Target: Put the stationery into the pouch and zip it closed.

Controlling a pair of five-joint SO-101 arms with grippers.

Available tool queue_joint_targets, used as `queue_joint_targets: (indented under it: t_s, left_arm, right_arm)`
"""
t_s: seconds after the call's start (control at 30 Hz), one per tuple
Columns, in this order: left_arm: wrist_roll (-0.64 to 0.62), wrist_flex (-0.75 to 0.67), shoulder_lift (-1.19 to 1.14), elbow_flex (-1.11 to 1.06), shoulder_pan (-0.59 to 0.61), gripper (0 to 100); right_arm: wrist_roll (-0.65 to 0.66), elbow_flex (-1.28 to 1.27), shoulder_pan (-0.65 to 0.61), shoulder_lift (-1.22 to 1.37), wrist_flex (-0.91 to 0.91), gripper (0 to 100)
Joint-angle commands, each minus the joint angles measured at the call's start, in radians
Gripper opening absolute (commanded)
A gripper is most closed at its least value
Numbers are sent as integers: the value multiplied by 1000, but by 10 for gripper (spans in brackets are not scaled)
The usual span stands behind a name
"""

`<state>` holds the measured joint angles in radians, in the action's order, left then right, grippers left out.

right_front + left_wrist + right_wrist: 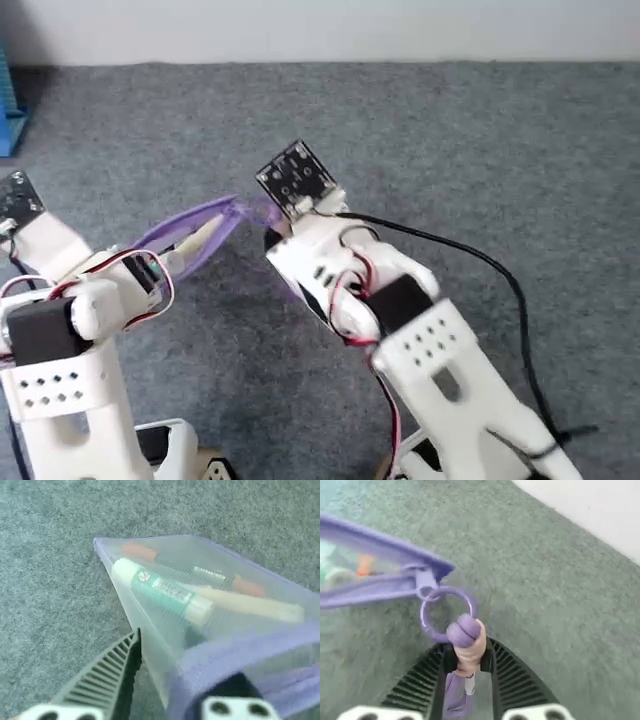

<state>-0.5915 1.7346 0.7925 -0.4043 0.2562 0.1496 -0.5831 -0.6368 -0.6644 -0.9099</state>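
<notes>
Right wrist view has the right gripper (467, 655) pressed together on a purple pull strap (462, 632), just below its knot and a pale bead. The strap hangs from a purple ring (426, 622) just beyond the fingertips. The ring joins the zip slider (425, 577), which sits at the corner of the pouch (365, 575) nearest this gripper. From there the pouch's purple zip band runs away from the gripper.

At the pouch's far end, the left gripper (185, 660) pinches the purple-edged end between a ribbed finger (115, 680) on one side and a dark finger on the other. The clear body of the pouch stretches out past the fingertips, above the grey carpet (45, 605). Inside it lie a white and green tube (160, 592), a cream stick (250, 605) beside it, and a thinner item with orange ends (200, 572) against the far wall of the pouch.

From the high view, the pouch hangs slanted between the two arms, one end in each gripper. Its end at the right gripper sits higher in that view than the end at the left gripper. A blue object (10, 110) stands at the carpet's edge, well apart from the right arm
</notes>
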Motion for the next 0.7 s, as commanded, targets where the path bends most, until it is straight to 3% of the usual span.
queue_joint_targets:
  t_s: [0.0,0.17,0.4,0.67]
  left_arm:
    - [11,18,2,53,-8,359]
    - [15,-38,-3,127,-91,401]
    - [15,-281,-137,177,-334,401]
    - [17,-184,-528,522,-431,401]
  right_arm:
    - [8,32,8,-131,-163,8]
    - [8,32,8,-249,-331,8]
    - [-31,32,-7,-341,-461,8]
    - [-140,28,-1,-358,-504,8]
